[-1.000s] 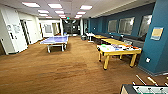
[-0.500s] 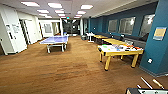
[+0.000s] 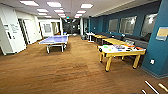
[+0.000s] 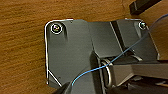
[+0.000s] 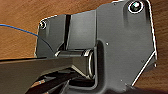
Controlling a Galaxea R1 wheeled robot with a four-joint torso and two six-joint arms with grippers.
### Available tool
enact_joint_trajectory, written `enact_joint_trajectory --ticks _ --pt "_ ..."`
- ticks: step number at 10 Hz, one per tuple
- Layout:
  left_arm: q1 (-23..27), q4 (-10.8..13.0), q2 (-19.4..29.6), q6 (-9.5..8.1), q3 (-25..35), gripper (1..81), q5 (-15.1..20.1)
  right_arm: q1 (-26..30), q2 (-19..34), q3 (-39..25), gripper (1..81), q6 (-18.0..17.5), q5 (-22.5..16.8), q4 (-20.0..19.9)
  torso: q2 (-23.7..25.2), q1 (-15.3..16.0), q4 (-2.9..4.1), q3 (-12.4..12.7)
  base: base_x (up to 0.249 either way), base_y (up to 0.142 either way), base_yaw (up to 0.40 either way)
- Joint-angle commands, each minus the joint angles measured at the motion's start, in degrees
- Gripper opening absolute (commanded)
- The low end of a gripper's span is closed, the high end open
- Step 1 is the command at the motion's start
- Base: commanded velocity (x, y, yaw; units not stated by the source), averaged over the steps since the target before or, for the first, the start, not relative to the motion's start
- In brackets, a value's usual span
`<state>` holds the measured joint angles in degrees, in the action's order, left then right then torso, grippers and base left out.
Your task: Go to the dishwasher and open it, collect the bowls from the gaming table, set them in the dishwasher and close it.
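Gaming desk (image 3: 117, 51) with green bowl (image 3: 106, 46) at right centre, across brown carpet (image 3: 62, 72); claw states impossible to tell; risk: clipping desk corner if approach cuts too tight.

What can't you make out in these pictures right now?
- Items on the gaming table, head view: small colored blurs, so no bowls can be identified or counted.
- The far end of the room, head view: too dark and small to read.
- Both end effectors' fingers, wrist views: hidden behind the robot's dark plates, so open or shut is unclear.
- The paper on the blue wall: blurred and unreadable.
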<state>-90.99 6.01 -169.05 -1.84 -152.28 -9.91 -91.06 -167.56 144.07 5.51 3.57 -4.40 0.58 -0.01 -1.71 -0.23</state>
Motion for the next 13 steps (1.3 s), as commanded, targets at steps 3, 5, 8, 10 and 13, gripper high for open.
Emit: enact_joint_trajectory --ticks 3,5,8,10,13 --pt "2.52 0.05 0.46 -0.18 0.14 81.1 2.44 3.03 0.18 -0.38 81.1 0.11 -2.87 0.36 0.02 0.01 0.0 0.0 0.169 0.0 0.0" --pt "2.52 0.05 0.46 -0.18 0.14 81.1 2.44 3.03 0.18 -0.38 81.1 0.12 -2.87 0.36 0.02 0.01 0.0 0.0 0.194 0.0 0.0" --pt "2.52 0.05 0.46 -0.18 0.23 81.1 2.44 3.03 0.18 -0.29 81.1 0.11 -2.87 0.36 0.04 0.01 0.0 0.02 0.232 0.0 0.0" --pt "2.52 0.05 0.37 -0.18 0.23 81.1 2.44 2.94 0.18 -0.29 81.1 0.11 -2.87 0.36 0.02 0.01 0.0 0.0 0.25 0.0 0.0" --pt "2.52 -0.03 0.2 -0.18 0.14 81.1 2.09 3.3 0.09 0.14 81.1 0.03 -2.87 -0.08 0.02 0.01 0.0 0.0 0.254 0.0 0.0"
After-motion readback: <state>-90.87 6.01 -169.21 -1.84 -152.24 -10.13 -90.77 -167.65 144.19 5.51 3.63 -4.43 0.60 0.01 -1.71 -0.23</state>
